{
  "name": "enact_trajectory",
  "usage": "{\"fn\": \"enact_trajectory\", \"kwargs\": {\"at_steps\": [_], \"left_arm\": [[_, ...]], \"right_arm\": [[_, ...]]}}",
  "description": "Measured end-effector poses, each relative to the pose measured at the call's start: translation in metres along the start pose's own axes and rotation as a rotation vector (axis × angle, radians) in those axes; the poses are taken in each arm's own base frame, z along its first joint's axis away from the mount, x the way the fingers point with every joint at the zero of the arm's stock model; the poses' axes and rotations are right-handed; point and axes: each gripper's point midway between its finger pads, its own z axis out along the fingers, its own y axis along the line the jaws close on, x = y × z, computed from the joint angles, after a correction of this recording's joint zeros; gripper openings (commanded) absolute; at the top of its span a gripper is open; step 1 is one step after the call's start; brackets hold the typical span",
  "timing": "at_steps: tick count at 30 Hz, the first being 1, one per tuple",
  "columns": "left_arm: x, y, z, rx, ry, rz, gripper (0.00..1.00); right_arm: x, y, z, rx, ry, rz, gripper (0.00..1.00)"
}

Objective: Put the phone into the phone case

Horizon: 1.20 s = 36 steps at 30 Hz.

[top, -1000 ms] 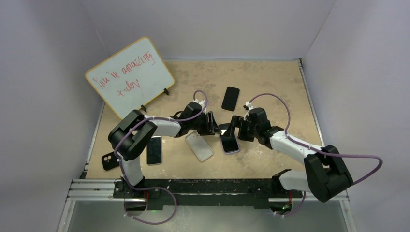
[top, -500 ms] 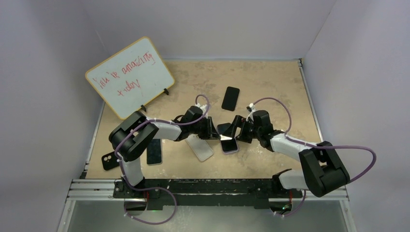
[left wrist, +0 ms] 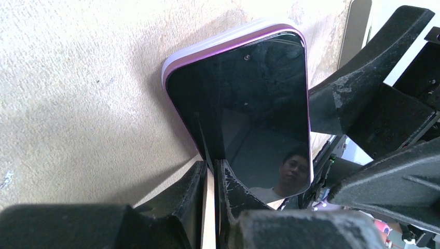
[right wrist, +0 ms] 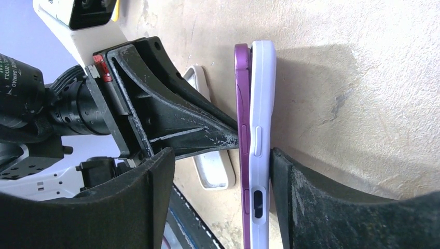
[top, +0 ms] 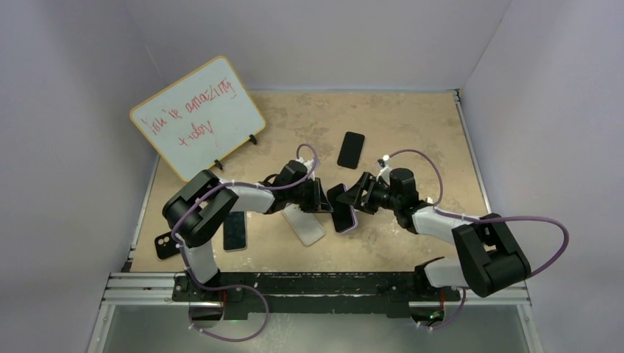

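From above: the phone, a slim slab with a purple rim, is tipped up on its long edge on the sandy, grainy table. The left claw and right claw are closing in from either side. A clear, round-cornered case lies flat just beside the left claw. A black phone sits further back, and a whiteboard with red handwriting stands at the far left.

Left wrist now: glossy black glass, mirror-bright, ringed in purple. The white phone case peeks out behind its top edge. The left claw's matte black fingers are pinched nearly together, with only a sliver between them and nothing in it. Their tips are up against the phone.

Right wrist, edge-on: the purple phone and smooth white case are pressed together, but the phone is not flush and sits offset at the top. The right claw's jaws stand wide with the pair between them. One rough finger touches the case's back and the other stands apart from the phone, so there is no clamp.

Against a second ago: the phone lay much flatter under the right claw, and now it is raised steeply. The left claw, spread then, has drawn in.
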Motion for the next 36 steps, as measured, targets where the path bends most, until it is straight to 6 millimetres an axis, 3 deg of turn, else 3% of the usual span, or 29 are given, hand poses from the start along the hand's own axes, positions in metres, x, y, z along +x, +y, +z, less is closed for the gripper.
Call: {"fn": "enact_trajectory", "kwargs": {"at_steps": [8, 16, 21, 26, 30, 36], "left_arm": [[0.002, 0.000, 0.000, 0.002, 0.007, -0.002, 0.16], [0.004, -0.001, 0.000, 0.008, 0.013, 0.000, 0.21], [0.005, -0.001, 0.000, 0.010, 0.019, 0.015, 0.29], [0.001, -0.002, -0.009, 0.006, 0.017, 0.023, 0.51], [-0.023, -0.020, -0.038, 0.041, -0.047, 0.044, 0.69], [-0.064, -0.076, -0.113, 0.158, -0.226, 0.135, 0.82]], "right_arm": [[0.001, -0.012, 0.000, 0.046, -0.003, -0.037, 0.43], [0.000, -0.025, -0.001, 0.117, -0.002, -0.072, 0.00], [-0.001, -0.028, -0.002, 0.145, 0.001, -0.093, 0.00], [-0.001, -0.020, -0.008, 0.140, -0.009, -0.107, 0.00], [-0.007, -0.003, -0.015, 0.094, -0.044, -0.125, 0.00], [-0.017, 0.045, -0.031, -0.069, -0.116, -0.115, 0.00]]}}
